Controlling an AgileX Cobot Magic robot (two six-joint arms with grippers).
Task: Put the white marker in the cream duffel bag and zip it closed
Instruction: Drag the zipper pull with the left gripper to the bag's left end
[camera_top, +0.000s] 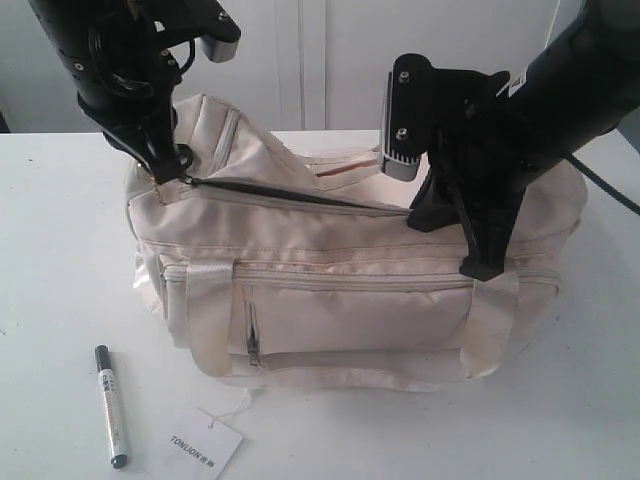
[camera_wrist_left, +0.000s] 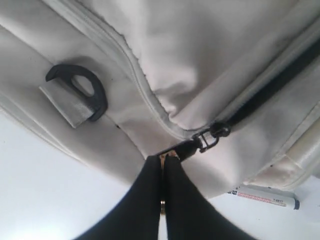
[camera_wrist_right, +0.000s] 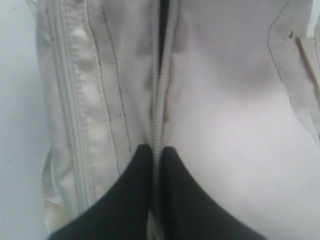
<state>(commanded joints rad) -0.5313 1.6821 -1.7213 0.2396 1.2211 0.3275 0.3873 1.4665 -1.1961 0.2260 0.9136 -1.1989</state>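
Exterior view: marker (camera_top: 110, 405) lies on table (camera_top: 60, 250) before bag (camera_top: 350, 300). Left gripper (camera_wrist_left: 163, 158) pinches zip pull (camera_wrist_left: 201, 141); right gripper (camera_wrist_right: 156, 149) clamps zip seam (camera_wrist_right: 162, 100).

You will find the cream duffel bag (camera_top: 330, 300) in matt woven cloth, its strap handles (camera_top: 205, 300) satin-sheened. The D-ring (camera_wrist_left: 80, 90) looks matt black (plastic or metal, unclear); the zip pull (camera_wrist_left: 211, 137) is dark metal. The white marker (camera_top: 110, 405) has a smooth barrel; the hang tag (camera_top: 203, 443) is paper.
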